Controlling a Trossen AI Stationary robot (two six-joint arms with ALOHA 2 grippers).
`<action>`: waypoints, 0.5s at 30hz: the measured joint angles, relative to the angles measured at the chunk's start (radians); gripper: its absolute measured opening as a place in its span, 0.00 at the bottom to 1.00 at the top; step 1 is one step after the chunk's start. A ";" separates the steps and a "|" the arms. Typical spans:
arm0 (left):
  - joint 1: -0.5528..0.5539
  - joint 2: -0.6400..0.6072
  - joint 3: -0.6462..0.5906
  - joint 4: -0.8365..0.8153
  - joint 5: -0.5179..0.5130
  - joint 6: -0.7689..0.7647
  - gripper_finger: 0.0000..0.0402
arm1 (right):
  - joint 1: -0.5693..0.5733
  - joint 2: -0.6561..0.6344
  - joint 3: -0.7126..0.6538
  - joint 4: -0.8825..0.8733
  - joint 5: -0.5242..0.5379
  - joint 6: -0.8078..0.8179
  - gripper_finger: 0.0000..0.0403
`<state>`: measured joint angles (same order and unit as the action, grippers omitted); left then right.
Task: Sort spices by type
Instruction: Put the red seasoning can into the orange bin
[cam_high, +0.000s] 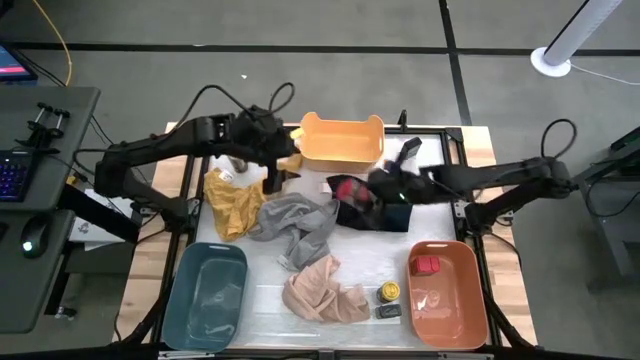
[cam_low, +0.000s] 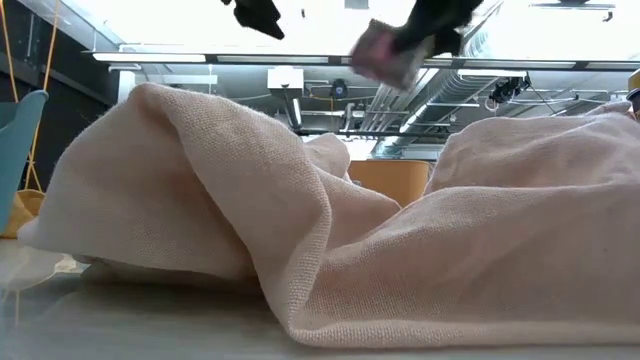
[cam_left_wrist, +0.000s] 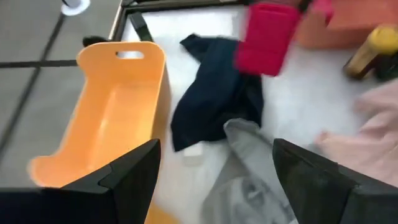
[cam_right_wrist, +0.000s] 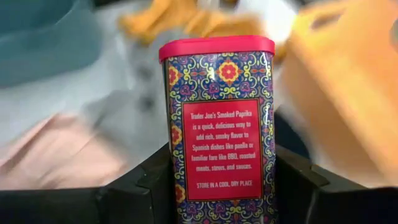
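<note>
The right gripper (cam_right_wrist: 221, 186) holds a red smoked paprika tin (cam_right_wrist: 219, 124) between its fingers, lifted above the dark cloth (cam_high: 362, 212) mid-surface. The left gripper (cam_left_wrist: 214, 177) hovers beside the yellow bin (cam_high: 342, 142), fingers spread wide and empty.

paprika tin (cam_right_wrist: 217, 124): red lid, blue-red-yellow ornate tile pattern, red label panel with white print | bins: yellow-orange (cam_high: 341, 141), teal (cam_high: 207, 295), terracotta orange (cam_high: 450, 300) | cloths: mustard (cam_high: 232, 202), grey (cam_high: 295, 218), beige-pink (cam_high: 322, 290), navy (cam_left_wrist: 214, 93) | jar (cam_high: 389, 292): yellow lid | gripper fingers (cam_right_wrist: 140, 180): black
</note>
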<state>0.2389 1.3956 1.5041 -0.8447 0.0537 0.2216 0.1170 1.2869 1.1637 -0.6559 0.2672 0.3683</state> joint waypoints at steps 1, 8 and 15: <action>0.016 -0.013 -0.030 0.034 0.027 -0.017 0.74 | 0.032 -0.017 0.000 -0.042 -0.009 0.044 0.47; 0.031 -0.096 -0.262 0.273 0.098 -0.156 0.74 | 0.382 -0.059 0.000 -0.231 0.057 0.486 0.47; -0.011 -0.126 -0.388 0.424 0.098 -0.247 0.74 | 0.716 -0.015 -0.001 -0.318 0.275 1.006 0.47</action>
<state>0.2279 1.2693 1.1160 -0.4207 0.1516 -0.0255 0.8334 1.2722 1.1625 -0.9735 0.5427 1.3744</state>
